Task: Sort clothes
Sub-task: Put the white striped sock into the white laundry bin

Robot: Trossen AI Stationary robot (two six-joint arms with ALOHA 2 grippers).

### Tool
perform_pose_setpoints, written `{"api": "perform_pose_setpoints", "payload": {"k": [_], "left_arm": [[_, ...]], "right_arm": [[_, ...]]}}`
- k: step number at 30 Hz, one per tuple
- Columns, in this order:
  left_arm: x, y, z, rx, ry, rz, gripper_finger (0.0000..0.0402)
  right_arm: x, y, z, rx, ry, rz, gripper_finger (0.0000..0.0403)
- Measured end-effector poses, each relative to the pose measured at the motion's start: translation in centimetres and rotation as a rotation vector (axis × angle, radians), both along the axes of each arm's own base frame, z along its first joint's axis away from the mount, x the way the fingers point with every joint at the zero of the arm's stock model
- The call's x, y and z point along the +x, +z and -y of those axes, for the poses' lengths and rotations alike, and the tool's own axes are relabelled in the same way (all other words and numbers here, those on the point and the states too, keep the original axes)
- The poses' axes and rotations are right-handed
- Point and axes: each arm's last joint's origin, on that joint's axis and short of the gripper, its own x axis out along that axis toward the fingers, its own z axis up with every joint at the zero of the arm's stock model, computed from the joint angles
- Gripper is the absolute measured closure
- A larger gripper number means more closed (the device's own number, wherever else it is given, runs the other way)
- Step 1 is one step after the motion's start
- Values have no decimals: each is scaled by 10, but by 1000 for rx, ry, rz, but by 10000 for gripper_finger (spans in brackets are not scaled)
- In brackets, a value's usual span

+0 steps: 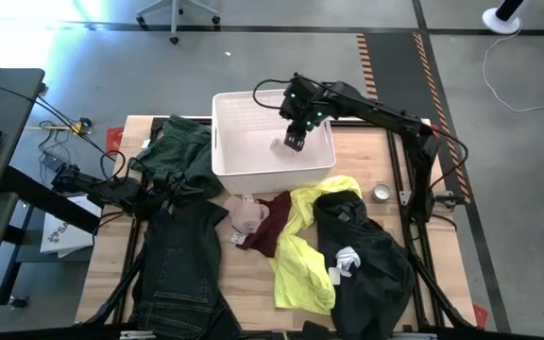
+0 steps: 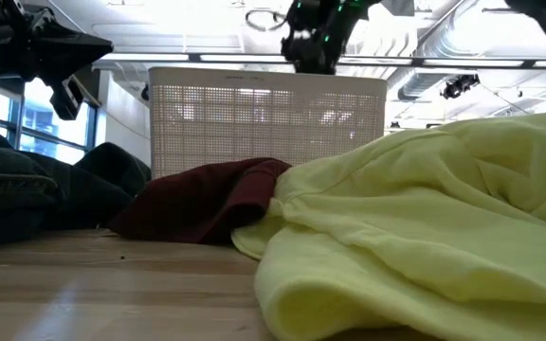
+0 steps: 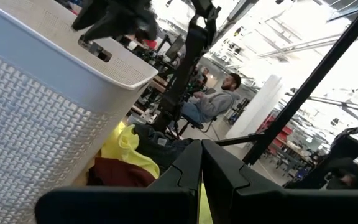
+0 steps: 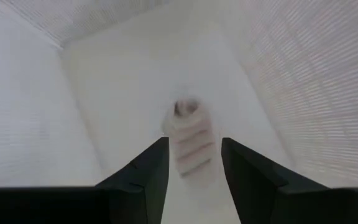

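Clothes lay spread over the pale wooden table [image 1: 253, 283], counted from left to right. One dark green garment [image 1: 173, 151] was bunched at the far left, touching the left wall of the basket. One pair of dark denim jeans [image 1: 173, 269] stretched from there down to the near edge. The left gripper [image 1: 149, 192] rested low over the spot where these two met, its fingers [image 3: 219, 174] pressed together with nothing between them. One small beige-pink piece [image 1: 246, 215] and one maroon piece [image 1: 270, 227] lay touching each other just in front of the basket. One bright yellow shirt [image 1: 305, 264] ran from the basket's near right corner toward the near edge, and one black garment [image 1: 371, 264] lay against its right side, with one small white rolled item [image 1: 348, 259] on top of it.

One white plastic lattice-sided basket [image 1: 227, 142] stood at the far middle of the table. The right gripper [image 1: 295, 143] hung above its inside, fingers [image 4: 148, 168] apart and holding nothing; one small pale striped piece [image 4: 188, 140] showed between them, blurred, whether airborne or lying on the basket floor I cannot tell. One small round metal object [image 1: 382, 193] sat to the right of the basket.
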Motion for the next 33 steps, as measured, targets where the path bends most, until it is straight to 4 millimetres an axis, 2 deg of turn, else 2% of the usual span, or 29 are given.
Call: {"api": "perform_pose_setpoints", "payload": {"k": [4,7,9,12,17,22,26,33], "left_arm": [[0,0,0,-2,0,0,392],[0,0,0,-2,0,0,392],[0,0,0,-1,0,0,392],[0,0,0,-1,0,0,392],[0,0,0,-1,0,0,392],[0,0,0,1,0,-1,392],[0,0,0,1,1,-1,392],[0,0,0,6,2,-2,392]], "right_arm": [[-7,18,-11,6,-21,50,257],[-7,20,-18,194,-124,106,257],[-5,21,-21,221,-76,127,257],[-2,20,-27,152,69,106,257],[-6,17,-49,179,98,-2,258],[-15,28,-90,215,182,-68,244],[-29,51,-127,228,226,-29,214],[-62,82,-209,223,332,15,164]]}}
